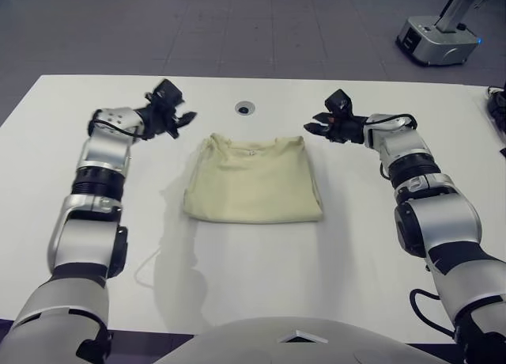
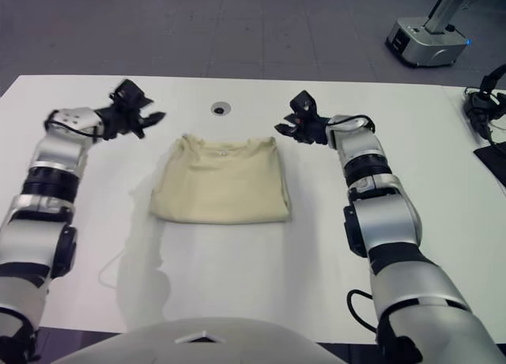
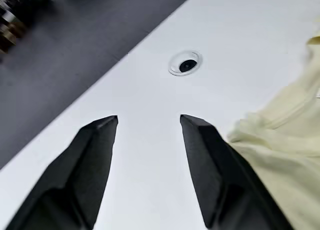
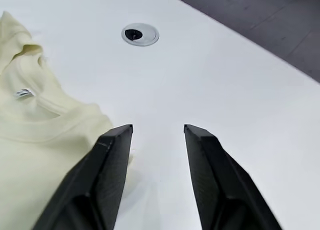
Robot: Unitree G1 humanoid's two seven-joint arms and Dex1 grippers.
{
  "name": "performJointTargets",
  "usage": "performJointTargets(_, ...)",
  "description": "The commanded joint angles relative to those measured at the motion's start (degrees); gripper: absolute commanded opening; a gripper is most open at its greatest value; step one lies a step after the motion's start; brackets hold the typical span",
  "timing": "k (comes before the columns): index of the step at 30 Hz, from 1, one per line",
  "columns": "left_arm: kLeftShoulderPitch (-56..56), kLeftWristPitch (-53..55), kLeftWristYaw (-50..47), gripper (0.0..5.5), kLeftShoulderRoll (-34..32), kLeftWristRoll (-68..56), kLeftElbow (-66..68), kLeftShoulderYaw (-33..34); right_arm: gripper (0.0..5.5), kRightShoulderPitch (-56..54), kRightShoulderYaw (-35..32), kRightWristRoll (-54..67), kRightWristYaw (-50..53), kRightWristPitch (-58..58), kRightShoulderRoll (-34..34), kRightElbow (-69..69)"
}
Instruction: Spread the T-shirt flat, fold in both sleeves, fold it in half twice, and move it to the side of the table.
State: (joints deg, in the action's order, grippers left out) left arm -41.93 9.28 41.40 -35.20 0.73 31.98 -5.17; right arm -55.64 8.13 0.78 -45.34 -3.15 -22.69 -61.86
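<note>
A pale yellow T-shirt (image 1: 253,180) lies folded into a rough rectangle in the middle of the white table (image 1: 261,293), its collar toward the far edge. My left gripper (image 1: 186,119) hangs open just off the shirt's far left corner, above the table. My right gripper (image 1: 310,127) is open just off the far right corner. In the left wrist view the two dark fingers (image 3: 95,155) frame bare table, with the shirt (image 3: 280,140) beside one of them. In the right wrist view the fingers (image 4: 112,165) stand apart beside the collar (image 4: 40,110).
A round cable grommet (image 1: 245,107) sits in the table past the shirt. A thin cable shadow falls on the table's near left. A grey machine base (image 1: 439,39) stands on the floor behind, and dark cables (image 2: 482,111) lie at the table's right edge.
</note>
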Motion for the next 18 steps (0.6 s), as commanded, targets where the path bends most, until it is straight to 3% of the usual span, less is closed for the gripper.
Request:
performJointTargets(1, 14.41, 9.25, 3.19, 3.06, -6.09, 0.25, -29.39, 0.15, 2.77, 2.32, 6.14, -8.68, 1.91, 10.39, -1.88, 4.86)
performJointTargets(5, 23.75, 12.73, 4.23, 3.75, -10.15, 5.53, -42.51, -4.0, 3.43, 1.68, 10.27, -14.51, 4.41, 16.94, -1.25, 2.33)
performJointTargets(13, 30.0, 15.08, 6.75, 5.19, -13.59, 12.97, -50.23, -10.28, 4.83, -0.01, 14.8, -22.45, 7.77, 24.36, -0.33, -4.69)
performJointTargets(18, 28.64, 13.59, 5.4, 5.4, -12.21, 16.52, -46.84, -13.24, 5.38, 0.32, 18.27, -27.43, 8.72, 28.19, -1.06, -6.8)
